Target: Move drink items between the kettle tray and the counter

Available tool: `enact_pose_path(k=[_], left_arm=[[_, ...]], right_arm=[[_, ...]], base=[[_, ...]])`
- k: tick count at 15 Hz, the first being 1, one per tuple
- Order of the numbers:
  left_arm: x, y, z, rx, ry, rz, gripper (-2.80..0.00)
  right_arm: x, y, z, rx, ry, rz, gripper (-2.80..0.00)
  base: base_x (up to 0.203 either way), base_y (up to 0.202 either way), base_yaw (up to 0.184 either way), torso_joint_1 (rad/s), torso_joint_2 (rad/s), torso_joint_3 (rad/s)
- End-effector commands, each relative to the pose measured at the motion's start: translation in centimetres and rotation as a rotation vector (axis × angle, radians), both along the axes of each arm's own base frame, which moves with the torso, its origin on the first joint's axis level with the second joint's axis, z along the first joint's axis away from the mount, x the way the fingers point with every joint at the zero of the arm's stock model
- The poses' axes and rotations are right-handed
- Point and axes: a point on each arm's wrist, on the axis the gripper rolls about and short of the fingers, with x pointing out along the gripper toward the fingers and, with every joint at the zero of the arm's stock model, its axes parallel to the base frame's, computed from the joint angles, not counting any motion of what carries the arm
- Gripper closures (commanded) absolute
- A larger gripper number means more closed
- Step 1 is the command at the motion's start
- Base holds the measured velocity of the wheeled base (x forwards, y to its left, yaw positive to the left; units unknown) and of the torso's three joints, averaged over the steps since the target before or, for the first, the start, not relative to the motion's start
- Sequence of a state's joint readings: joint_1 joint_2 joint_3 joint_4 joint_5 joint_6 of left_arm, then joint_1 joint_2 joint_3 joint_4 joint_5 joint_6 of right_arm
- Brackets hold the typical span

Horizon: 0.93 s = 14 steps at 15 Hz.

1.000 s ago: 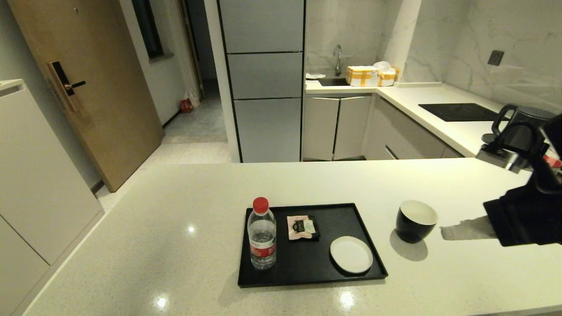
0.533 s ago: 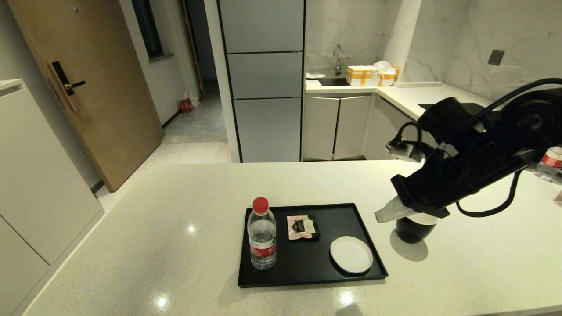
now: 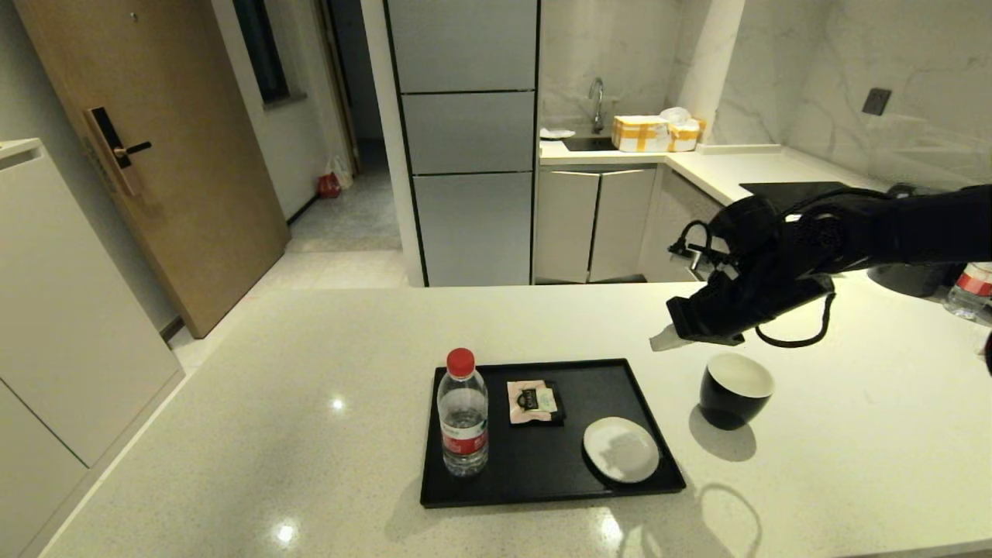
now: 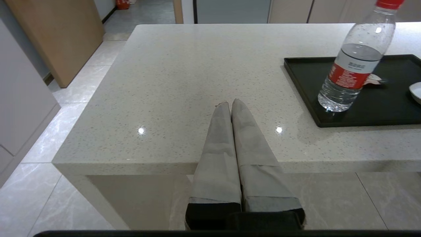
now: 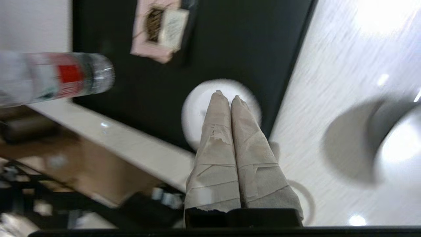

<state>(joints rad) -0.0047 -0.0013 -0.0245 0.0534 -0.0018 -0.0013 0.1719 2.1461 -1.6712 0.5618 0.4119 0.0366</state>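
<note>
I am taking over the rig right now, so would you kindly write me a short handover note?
Right gripper: jaws shut, empty, in the air beyond the tray's far right corner, above and left of the cup.
Left gripper: jaws shut, empty, parked at the counter's near edge, left of the tray.
Cup: upright on the counter, right of the kettle tray, apart from it.
On the tray: water bottle, sachet, saucer.
Done: nothing is gripped.
Left: open the right jaws, grasp the cup, probably move it onto the tray.
</note>
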Motion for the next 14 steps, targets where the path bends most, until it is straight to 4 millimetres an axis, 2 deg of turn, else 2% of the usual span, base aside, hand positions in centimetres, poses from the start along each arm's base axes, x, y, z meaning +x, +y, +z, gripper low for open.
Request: enact_pose_path(k=[1, 2, 3, 5, 6, 9, 12, 13, 14], left_arm=[[0.0, 0.0, 0.0, 0.000, 0.000, 0.000, 0.00], [0.0, 0.0, 0.0, -0.001, 0.000, 0.000, 0.00], [0.0, 0.0, 0.0, 0.000, 0.000, 0.000, 0.00], [0.0, 0.0, 0.0, 0.000, 0.000, 0.000, 0.00], [0.0, 0.0, 0.0, 0.000, 0.000, 0.000, 0.00], [0.6, 0.0, 0.2, 0.000, 0.065, -0.004, 0.00], [3.3, 0.0, 0.4, 0.009, 0.401, -0.019, 0.00], [4.0, -0.1, 0.3, 0.012, 0.498, -0.022, 0.00], [4.6, -0.1, 0.1, 0.014, 0.567, -0.024, 0.00]], right_arm=[[2.7, -0.4, -2.5, 0.037, 0.039, 0.077, 0.00], [2.8, -1.3, -2.1, 0.109, 0.039, 0.130, 0.00], [2.5, -3.3, -1.1, 0.166, 0.040, 0.141, 0.00], [2.7, -6.0, 0.6, 0.300, -0.004, 0.164, 0.00], [3.0, -7.1, 0.3, 0.325, -0.008, 0.152, 0.00], [4.2, -7.4, -0.6, 0.364, 0.025, 0.053, 0.00], [6.4, -5.1, -3.8, 0.311, 0.016, 0.024, 0.00], [7.2, -4.4, -3.9, 0.289, -0.049, 0.033, 0.00], [7.4, -4.3, -3.1, 0.275, -0.107, 0.035, 0.00]], base=[[0.000, 0.000, 0.000, 0.000, 0.00, 0.000], [0.000, 0.000, 0.000, 0.000, 0.00, 0.000], [0.000, 0.000, 0.000, 0.000, 0.00, 0.000], [0.000, 0.000, 0.000, 0.000, 0.00, 0.000], [0.000, 0.000, 0.000, 0.000, 0.00, 0.000], [0.000, 0.000, 0.000, 0.000, 0.00, 0.000], [0.000, 0.000, 0.000, 0.000, 0.00, 0.000], [0.000, 0.000, 0.000, 0.000, 0.00, 0.000], [0.000, 0.000, 0.000, 0.000, 0.00, 0.000]])
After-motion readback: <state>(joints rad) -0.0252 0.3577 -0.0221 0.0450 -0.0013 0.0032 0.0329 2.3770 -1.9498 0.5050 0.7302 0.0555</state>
